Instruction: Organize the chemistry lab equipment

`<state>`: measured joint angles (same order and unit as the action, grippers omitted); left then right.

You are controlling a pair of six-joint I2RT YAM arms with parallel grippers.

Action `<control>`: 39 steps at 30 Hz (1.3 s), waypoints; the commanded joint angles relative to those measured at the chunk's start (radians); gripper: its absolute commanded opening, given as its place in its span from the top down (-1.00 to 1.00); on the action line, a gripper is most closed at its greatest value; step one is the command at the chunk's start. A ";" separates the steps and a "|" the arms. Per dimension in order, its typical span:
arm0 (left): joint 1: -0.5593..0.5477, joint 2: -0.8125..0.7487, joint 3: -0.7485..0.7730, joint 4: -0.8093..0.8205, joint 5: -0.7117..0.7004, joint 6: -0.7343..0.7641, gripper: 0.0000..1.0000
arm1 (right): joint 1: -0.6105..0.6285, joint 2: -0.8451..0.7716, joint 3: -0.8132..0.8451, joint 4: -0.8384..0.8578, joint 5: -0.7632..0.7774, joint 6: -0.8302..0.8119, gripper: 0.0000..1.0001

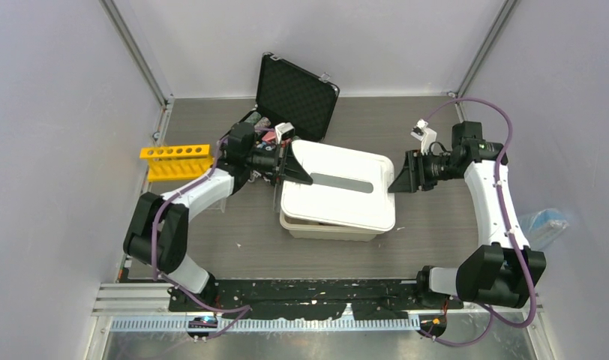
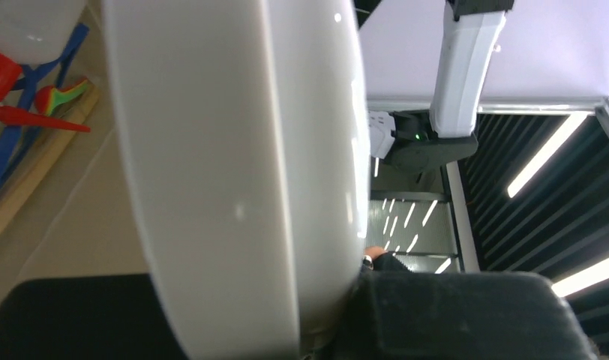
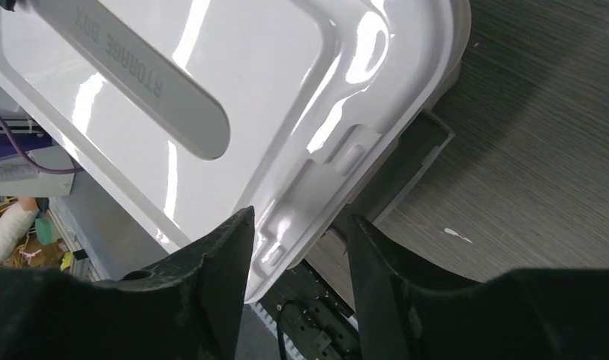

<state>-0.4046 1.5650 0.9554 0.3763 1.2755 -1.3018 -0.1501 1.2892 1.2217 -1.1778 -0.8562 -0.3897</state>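
Note:
A white lid [image 1: 339, 184] lies slightly askew over a cream storage box [image 1: 328, 227] at mid-table. My left gripper [image 1: 290, 171] is shut on the lid's left edge; in the left wrist view the thick lid rim [image 2: 234, 172] fills the space between the black fingers. Under the raised edge, inside the box, I see a red piece [image 2: 1, 75], blue goggle straps [image 2: 16, 142], a green spatula [image 2: 61, 94] and a wooden clamp [image 2: 31, 187]. My right gripper [image 1: 397, 182] [image 3: 298, 225] straddles the lid's right edge [image 3: 234, 97], jaws open, with a gap at one finger [image 3: 369, 255].
A yellow tube rack [image 1: 175, 160] stands at the left wall. An open black case [image 1: 296, 96] sits behind the box, close to the left arm. A blue-tinted bag [image 1: 545, 223] lies at the far right. Bare wood-grain table [image 3: 526, 150] lies right of the box.

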 commanded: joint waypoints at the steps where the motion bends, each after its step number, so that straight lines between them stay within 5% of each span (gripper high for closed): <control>1: 0.002 0.020 0.075 -0.289 -0.035 0.204 1.00 | -0.003 -0.018 -0.029 0.055 0.003 0.008 0.04; 3: 0.000 0.032 0.123 -0.455 -0.063 0.330 1.00 | -0.003 -0.003 -0.035 0.066 0.007 0.017 0.07; 13: 0.003 0.007 0.154 -0.581 -0.127 0.438 0.79 | 0.002 -0.002 -0.100 0.123 -0.001 0.036 0.38; 29: 0.003 -0.092 0.365 -1.057 -0.380 0.844 -0.36 | 0.021 0.044 -0.083 0.132 0.029 -0.010 0.52; 33: 0.003 -0.117 0.390 -1.120 -0.435 0.902 -0.95 | 0.030 0.057 -0.071 0.132 0.033 -0.012 0.52; 39: 0.003 -0.151 0.443 -1.206 -0.654 0.980 -0.99 | 0.031 0.060 -0.054 0.122 0.028 -0.022 0.52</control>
<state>-0.4057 1.4704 1.3308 -0.7460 0.7959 -0.4171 -0.1253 1.3525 1.1206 -1.0607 -0.8207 -0.3908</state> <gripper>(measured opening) 0.994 0.245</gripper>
